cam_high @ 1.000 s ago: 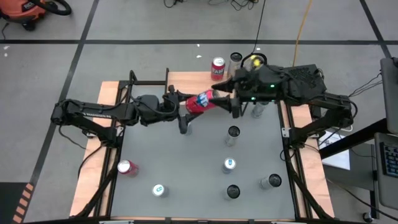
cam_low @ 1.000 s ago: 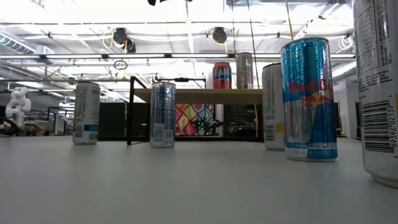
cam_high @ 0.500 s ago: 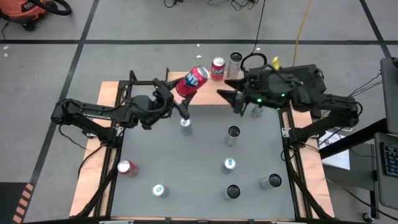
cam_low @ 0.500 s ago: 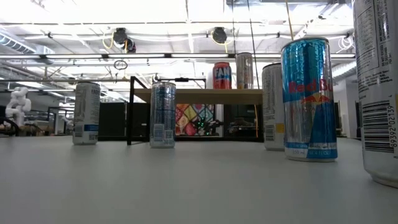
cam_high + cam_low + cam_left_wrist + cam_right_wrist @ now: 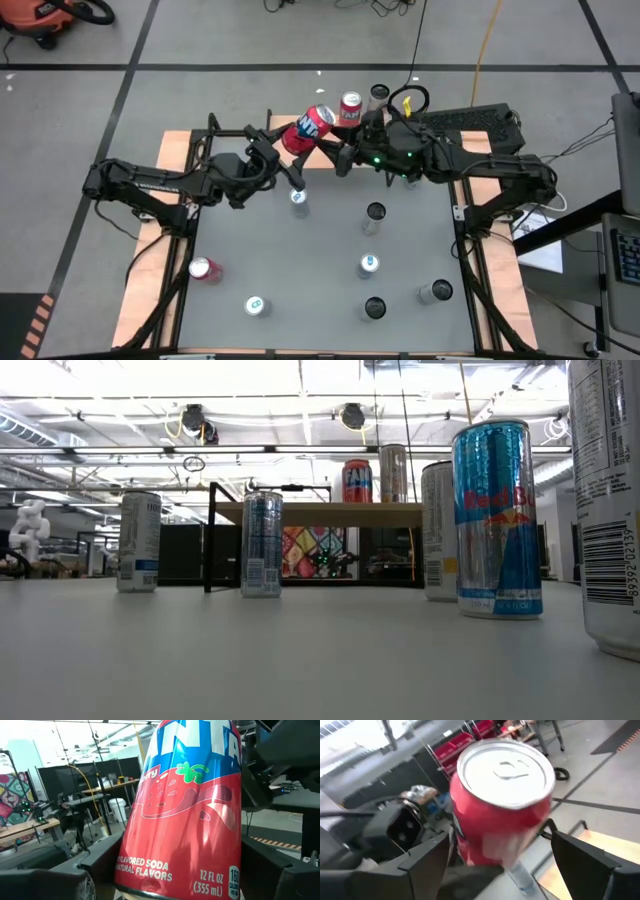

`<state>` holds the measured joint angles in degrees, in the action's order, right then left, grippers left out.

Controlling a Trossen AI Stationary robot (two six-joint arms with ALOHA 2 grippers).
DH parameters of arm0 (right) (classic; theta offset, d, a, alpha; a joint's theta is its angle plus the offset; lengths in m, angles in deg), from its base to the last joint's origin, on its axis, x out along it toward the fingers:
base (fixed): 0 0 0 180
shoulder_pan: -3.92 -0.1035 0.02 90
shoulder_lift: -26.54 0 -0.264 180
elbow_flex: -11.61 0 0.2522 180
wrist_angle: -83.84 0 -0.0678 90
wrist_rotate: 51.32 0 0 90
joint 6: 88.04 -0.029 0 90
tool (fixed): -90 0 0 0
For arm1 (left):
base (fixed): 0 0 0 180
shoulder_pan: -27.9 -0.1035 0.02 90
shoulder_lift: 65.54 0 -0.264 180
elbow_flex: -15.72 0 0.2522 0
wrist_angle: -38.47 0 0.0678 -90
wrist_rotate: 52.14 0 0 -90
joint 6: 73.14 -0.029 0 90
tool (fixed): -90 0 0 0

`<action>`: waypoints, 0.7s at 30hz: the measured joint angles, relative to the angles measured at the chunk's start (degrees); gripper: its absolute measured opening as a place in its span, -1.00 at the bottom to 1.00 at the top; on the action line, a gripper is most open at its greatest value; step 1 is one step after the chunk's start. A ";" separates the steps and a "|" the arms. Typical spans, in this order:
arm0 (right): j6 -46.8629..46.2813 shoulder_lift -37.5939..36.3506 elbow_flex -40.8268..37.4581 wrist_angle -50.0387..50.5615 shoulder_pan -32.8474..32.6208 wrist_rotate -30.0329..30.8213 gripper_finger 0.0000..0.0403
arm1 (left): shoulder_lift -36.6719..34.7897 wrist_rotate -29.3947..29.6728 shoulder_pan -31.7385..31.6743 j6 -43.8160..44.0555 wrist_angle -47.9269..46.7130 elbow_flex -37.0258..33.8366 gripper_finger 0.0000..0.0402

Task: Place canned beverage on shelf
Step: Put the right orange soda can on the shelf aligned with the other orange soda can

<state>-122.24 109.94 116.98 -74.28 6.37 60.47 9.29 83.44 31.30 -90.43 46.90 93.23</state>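
We hold the red can [image 5: 312, 125] tilted in left gripper [image 5: 281, 150]; right gripper [image 5: 340, 158] spread beside it. Risk: bumping shelf [image 5: 320, 130] cans.

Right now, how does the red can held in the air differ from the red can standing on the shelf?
The held red can is tilted, gripped by the left gripper above the table; the shelf red can stands upright on the shelf, untouched. The held can looks larger in the high view, being raised nearer the camera. Its strawberry soda label shows in the left wrist view. Both are red soda cans.
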 joint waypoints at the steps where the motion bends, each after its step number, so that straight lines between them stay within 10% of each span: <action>1: 0.02 0.17 0.00 -1.33 0.45 -0.99 0.58 | 0.00 0.00 0.00 0.01 0.09 0.00 0.51; 21: 0.02 2.26 0.02 -9.38 5.80 -8.12 0.43 | 0.68 1.60 -1.18 0.06 0.21 0.00 0.51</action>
<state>-122.22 112.20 117.00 -83.66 12.17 52.35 9.97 85.04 30.12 -90.37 47.10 93.23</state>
